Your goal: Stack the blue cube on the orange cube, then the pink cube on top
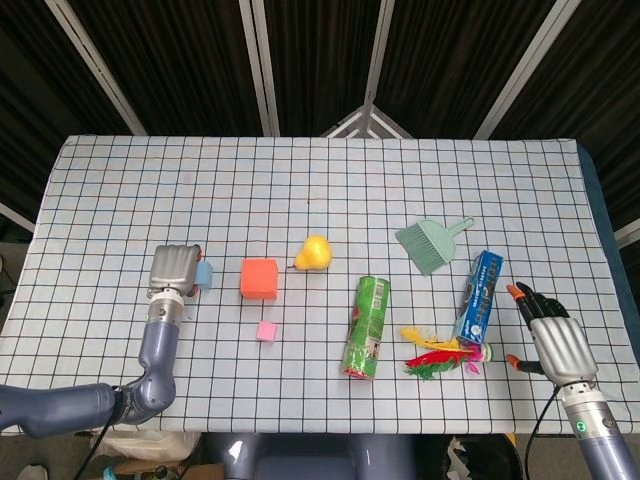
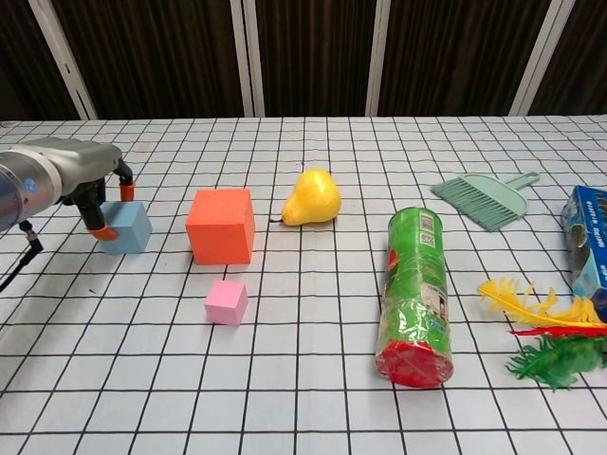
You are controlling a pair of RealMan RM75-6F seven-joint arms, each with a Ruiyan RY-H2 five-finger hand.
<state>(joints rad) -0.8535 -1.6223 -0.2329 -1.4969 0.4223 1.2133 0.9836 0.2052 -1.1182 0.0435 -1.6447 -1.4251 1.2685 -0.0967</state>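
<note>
The blue cube [image 2: 129, 226] sits on the table left of the orange cube [image 2: 221, 225]; in the head view the blue cube [image 1: 205, 272] peeks out beside my left hand [image 1: 173, 270]. My left hand [image 2: 71, 175] pinches it, with one orange fingertip on its front face and another behind it. The small pink cube [image 2: 227, 301] lies in front of the orange cube [image 1: 259, 278], and the pink cube [image 1: 266, 330] is apart from both hands. My right hand [image 1: 553, 340] hovers at the table's near right corner, fingers apart, holding nothing.
A yellow pear [image 2: 312, 198] lies right of the orange cube. A green can [image 2: 413, 294] lies on its side mid-table. Further right are a green brush [image 2: 484, 197], a blue box [image 1: 479, 295] and coloured feathers [image 2: 545, 336].
</note>
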